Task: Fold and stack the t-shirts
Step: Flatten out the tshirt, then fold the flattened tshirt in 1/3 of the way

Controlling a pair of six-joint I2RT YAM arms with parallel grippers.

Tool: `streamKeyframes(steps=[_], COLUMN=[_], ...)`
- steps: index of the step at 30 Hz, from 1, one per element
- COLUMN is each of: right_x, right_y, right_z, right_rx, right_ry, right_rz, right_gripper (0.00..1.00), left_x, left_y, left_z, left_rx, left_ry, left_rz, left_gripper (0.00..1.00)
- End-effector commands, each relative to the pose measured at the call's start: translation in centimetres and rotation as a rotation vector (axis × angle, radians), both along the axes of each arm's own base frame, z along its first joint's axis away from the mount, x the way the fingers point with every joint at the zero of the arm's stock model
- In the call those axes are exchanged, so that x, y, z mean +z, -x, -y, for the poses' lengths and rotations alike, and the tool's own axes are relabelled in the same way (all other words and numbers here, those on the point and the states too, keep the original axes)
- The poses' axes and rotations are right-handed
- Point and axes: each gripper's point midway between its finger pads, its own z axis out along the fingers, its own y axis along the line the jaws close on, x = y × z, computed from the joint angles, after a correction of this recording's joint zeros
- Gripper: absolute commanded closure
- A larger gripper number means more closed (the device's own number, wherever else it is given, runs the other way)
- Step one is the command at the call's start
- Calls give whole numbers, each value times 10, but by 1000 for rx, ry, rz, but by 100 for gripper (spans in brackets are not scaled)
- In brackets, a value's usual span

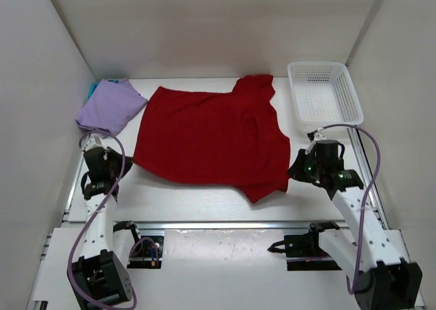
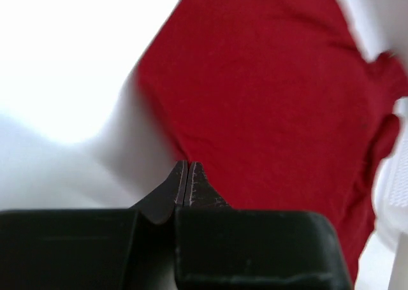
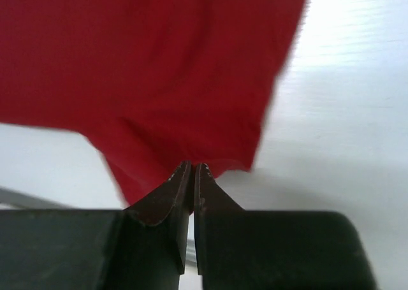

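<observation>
The red t-shirt lies spread across the middle of the table, its sleeve pointing to the back. My left gripper is at the shirt's near-left corner. In the left wrist view its jaws are pressed together right where the red cloth ends. My right gripper is at the shirt's right edge, and its shut tips pinch the hem of the red cloth. The lavender t-shirt lies folded at the back left, on top of a teal t-shirt of which only an edge shows.
A white mesh basket stands at the back right, just beyond the right arm. White walls close in the table on the left, right and back. A metal rail runs along the near edge in front of the arm bases.
</observation>
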Motion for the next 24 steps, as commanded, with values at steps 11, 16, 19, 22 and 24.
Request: streamKeyframes(steps=[11, 16, 19, 22, 24], right_x=[25, 27, 31, 49, 55], right_y=[72, 12, -33, -75, -102], right_z=[-45, -53, -36, -34, -29], right_rx=[99, 121, 54, 52, 32], right_ry=[-74, -108, -140, -101, -76], right_rz=[0, 51, 50, 67, 69], right_gripper=[100, 100, 100, 100, 100], left_x=[-4, 1, 6, 2, -4], left_y=[17, -9, -29, -47, -57], left_z=[33, 22, 9, 0, -3], left_rx=[-158, -64, -14, 24, 50], left_ry=[34, 148, 154, 237, 283], left_rz=[-10, 32, 50, 63, 46], left_gripper=[100, 100, 100, 100, 100])
